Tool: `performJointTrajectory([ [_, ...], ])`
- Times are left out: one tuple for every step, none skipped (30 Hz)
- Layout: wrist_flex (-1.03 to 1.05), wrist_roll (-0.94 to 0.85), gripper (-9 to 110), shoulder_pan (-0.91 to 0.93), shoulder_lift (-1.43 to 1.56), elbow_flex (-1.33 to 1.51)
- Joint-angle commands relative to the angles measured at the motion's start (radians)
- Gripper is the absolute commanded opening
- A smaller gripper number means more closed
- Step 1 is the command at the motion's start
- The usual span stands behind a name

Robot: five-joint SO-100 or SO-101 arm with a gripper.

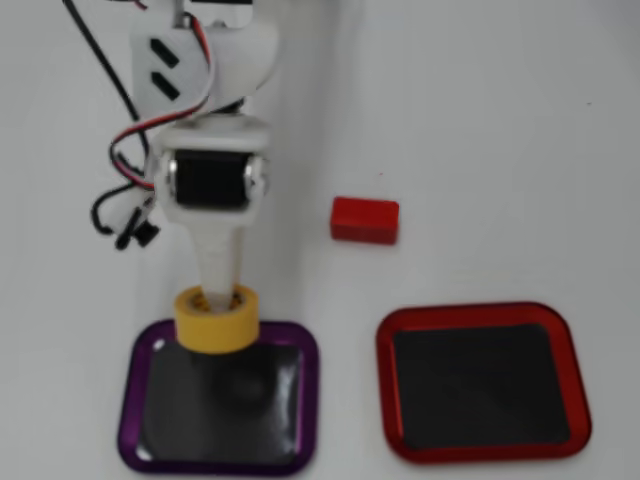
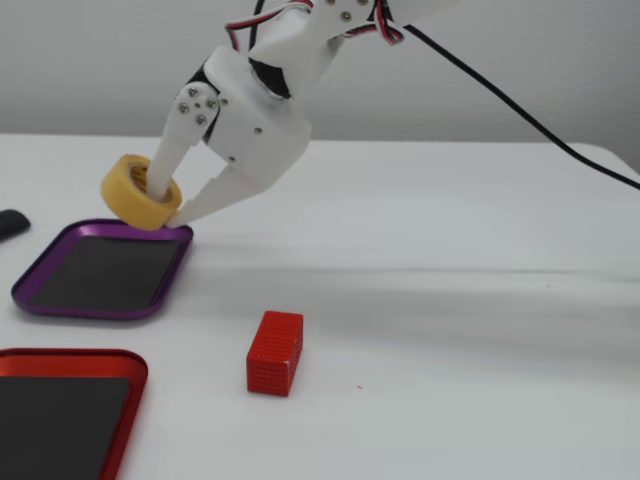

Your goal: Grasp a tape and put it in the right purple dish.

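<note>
The yellow tape [image 1: 217, 319] [image 2: 139, 192] hangs tilted in the air over the near rim of the purple dish [image 1: 138, 400] [image 2: 60, 303]. My white gripper [image 1: 218, 303] [image 2: 163, 200] is shut on it, one finger through the core and the other under the roll's outer wall. In the overhead view the purple dish lies at the lower left; in the fixed view it sits at the left, behind the red dish. Its dark inner surface holds nothing.
A red dish [image 1: 571, 350] [image 2: 110, 361] lies beside the purple one. A small red block [image 1: 365, 220] [image 2: 274, 353] stands on the white table between the arm and the dishes. Wires hang off the arm [image 1: 120, 190]. A dark object [image 2: 10, 223] pokes in at the left edge.
</note>
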Motion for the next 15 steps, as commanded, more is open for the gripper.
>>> performJointTrajectory([
  [0.008, -0.003, 1, 0.012, 0.026, -0.041],
  [0.008, -0.003, 2, 0.012, 0.026, -0.040],
  [0.009, -0.003, 4, 0.012, 0.028, -0.037],
  [0.017, -0.003, 6, 0.012, 0.028, -0.035],
  [0.035, -0.003, 8, 0.012, 0.028, -0.037],
  [0.057, 0.000, 10, 0.012, 0.028, -0.040],
  [0.081, 0.002, 11, 0.012, 0.028, -0.040],
  [0.103, 0.003, 13, 0.012, 0.028, -0.040],
  [0.120, 0.003, 14, 0.012, 0.028, -0.040],
  [0.135, 0.005, 14, 0.012, 0.029, -0.040],
  [0.147, 0.005, 15, 0.012, 0.031, -0.041],
  [0.161, 0.005, 15, 0.011, 0.031, -0.041],
  [0.176, 0.005, 15, 0.011, 0.035, -0.043],
  [0.190, 0.005, 15, 0.011, 0.049, -0.043],
  [0.207, 0.006, 15, 0.011, 0.071, -0.043],
])
